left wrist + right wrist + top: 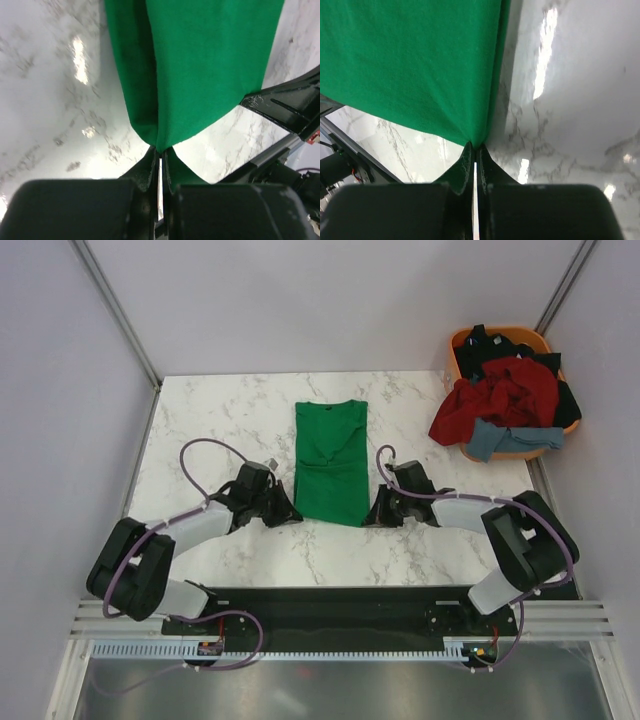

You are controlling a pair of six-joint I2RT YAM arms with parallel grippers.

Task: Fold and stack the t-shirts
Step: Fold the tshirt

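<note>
The bright green t-shirt (332,460) lies on the marble table, folded lengthwise into a narrow strip with its collar at the far end. My left gripper (291,511) is shut on the shirt's near left corner (161,142). My right gripper (372,516) is shut on its near right corner (476,139). Both corners are pinched between the fingertips just above the tabletop. A dark red shirt (495,395), black shirts (505,348) and a grey-blue shirt (492,438) are heaped in the orange basket (462,341) at the far right.
The basket stands at the table's far right corner, with the red and grey-blue shirts spilling over its near rim. Grey walls close in the left, back and right. The black base rail (330,605) runs along the near edge.
</note>
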